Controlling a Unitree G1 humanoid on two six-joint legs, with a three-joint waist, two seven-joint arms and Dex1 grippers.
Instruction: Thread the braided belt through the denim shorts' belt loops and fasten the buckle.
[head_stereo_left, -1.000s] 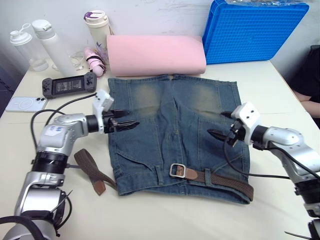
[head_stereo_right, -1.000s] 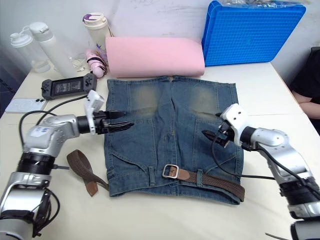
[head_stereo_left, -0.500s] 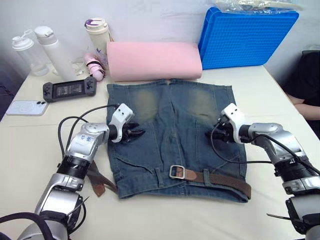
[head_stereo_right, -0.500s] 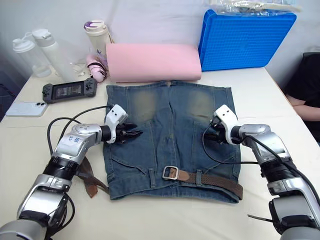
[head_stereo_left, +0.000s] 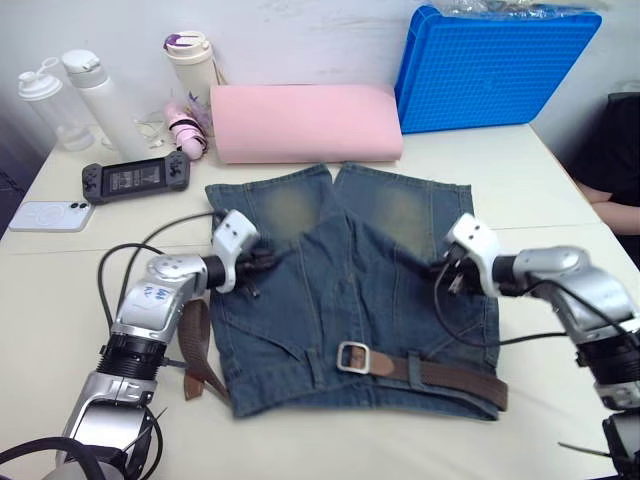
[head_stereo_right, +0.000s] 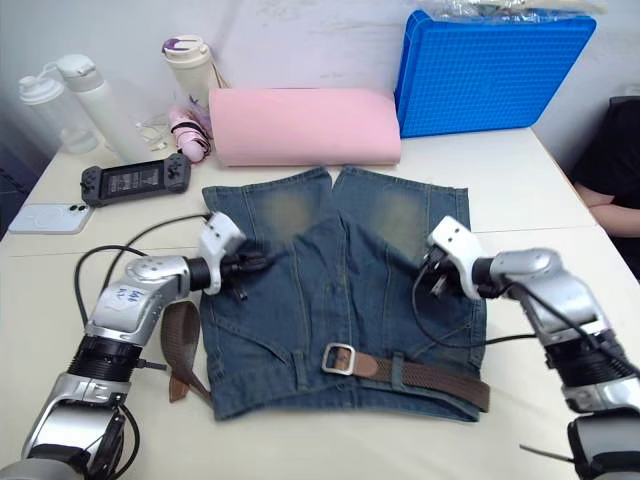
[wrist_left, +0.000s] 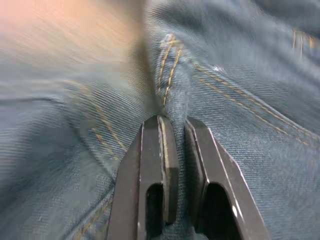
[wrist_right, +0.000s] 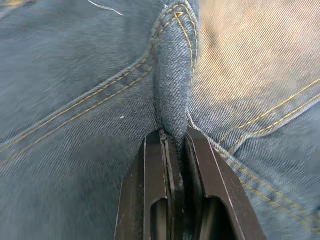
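Observation:
The faded blue denim shorts (head_stereo_left: 350, 300) lie flat in the middle of the table, waistband toward me. The braided belt (head_stereo_left: 455, 377) runs along the waistband's right half, and its silver buckle (head_stereo_left: 352, 357) rests near the waistband's middle. The belt's other end (head_stereo_left: 196, 345) curls off the shorts' left edge, beside my left arm. My left gripper (head_stereo_left: 262, 265) is shut on a raised fold of denim (wrist_left: 172, 100) on the shorts' left side. My right gripper (head_stereo_left: 446, 272) is shut on a seamed fold (wrist_right: 175, 90) on the right side. I can make out the belt loops.
A pink foam roll (head_stereo_left: 310, 120) and a blue crate (head_stereo_left: 495, 65) stand behind the shorts. Bottles (head_stereo_left: 95, 95), a game controller (head_stereo_left: 135, 177) and a phone (head_stereo_left: 48, 215) sit at the back left. A person (head_stereo_left: 622, 150) is at the right edge.
Both grippers moved in onto the shorts and went from open to shut on folds of denim. The cloth has bunched and the two legs have spread apart at the far edge.

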